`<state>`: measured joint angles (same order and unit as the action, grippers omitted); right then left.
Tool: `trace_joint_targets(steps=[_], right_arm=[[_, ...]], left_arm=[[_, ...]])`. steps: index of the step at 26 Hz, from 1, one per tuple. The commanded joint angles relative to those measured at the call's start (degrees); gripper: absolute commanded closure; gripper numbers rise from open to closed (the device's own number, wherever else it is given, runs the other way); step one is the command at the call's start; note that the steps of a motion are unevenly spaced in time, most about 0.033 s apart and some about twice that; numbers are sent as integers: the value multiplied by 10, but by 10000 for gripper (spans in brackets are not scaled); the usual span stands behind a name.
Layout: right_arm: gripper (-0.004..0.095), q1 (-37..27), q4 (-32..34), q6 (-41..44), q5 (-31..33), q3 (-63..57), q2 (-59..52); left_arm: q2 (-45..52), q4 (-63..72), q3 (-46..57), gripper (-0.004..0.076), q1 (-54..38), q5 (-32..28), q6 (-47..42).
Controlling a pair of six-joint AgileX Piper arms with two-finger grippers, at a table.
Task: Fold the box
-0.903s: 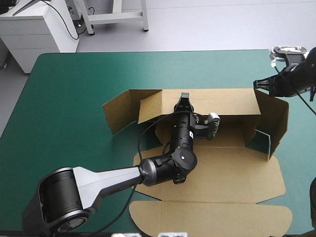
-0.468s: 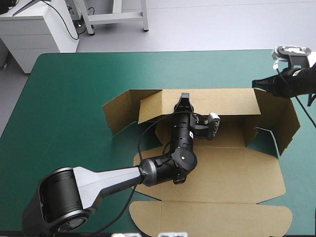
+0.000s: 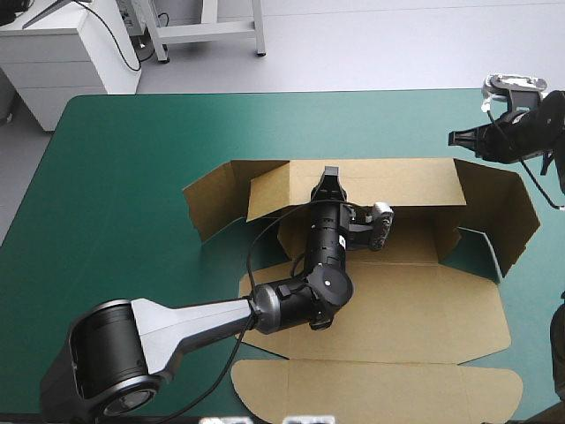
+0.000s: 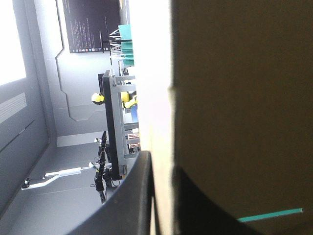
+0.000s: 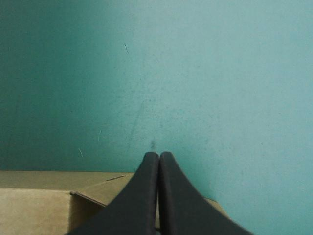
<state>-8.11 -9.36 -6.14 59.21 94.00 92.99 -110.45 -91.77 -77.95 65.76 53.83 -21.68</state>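
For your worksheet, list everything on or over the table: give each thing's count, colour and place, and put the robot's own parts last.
box: one, brown, middle of the table; far wall raised, side flaps part-raised, lid flat toward the near edge.
table cover: one, teal-green, under the box.
left gripper: one, black, shut on the box's far wall.
right gripper: one, black, shut and empty, over the cover by the box's far right corner.
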Motion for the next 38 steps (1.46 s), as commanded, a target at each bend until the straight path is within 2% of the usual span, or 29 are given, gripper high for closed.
trace_joint_targets(steps=[1, 8, 10, 16, 21, 26, 31, 38], right_arm=[[928, 0, 14, 0, -4, 22, -19], [928, 0, 39, -37, 65, 7, -21], [928, 0, 42, -37, 59, -18, -30], [928, 0, 7, -54, -7, -111, -84], [928, 0, -13, -71, -89, -213, -146], [928, 0, -84, -114, -171, -328, -215], [928, 0, -128, -169, -243, -413, -251], [928, 0, -127, -194, -250, -424, -255]], left_arm=[[4, 89, 5, 732, 1, -7, -5], [4, 77, 5, 732, 1, -7, -5], [4, 77, 5, 732, 1, -7, -5], [4, 77, 5, 732, 1, -4, -5], [4, 77, 5, 732, 1, -3, -5], [4, 77, 5, 732, 1, -2, -5], [7, 55, 5, 732, 1, 18, -10], [28, 41, 4, 732, 1, 17, -41]])
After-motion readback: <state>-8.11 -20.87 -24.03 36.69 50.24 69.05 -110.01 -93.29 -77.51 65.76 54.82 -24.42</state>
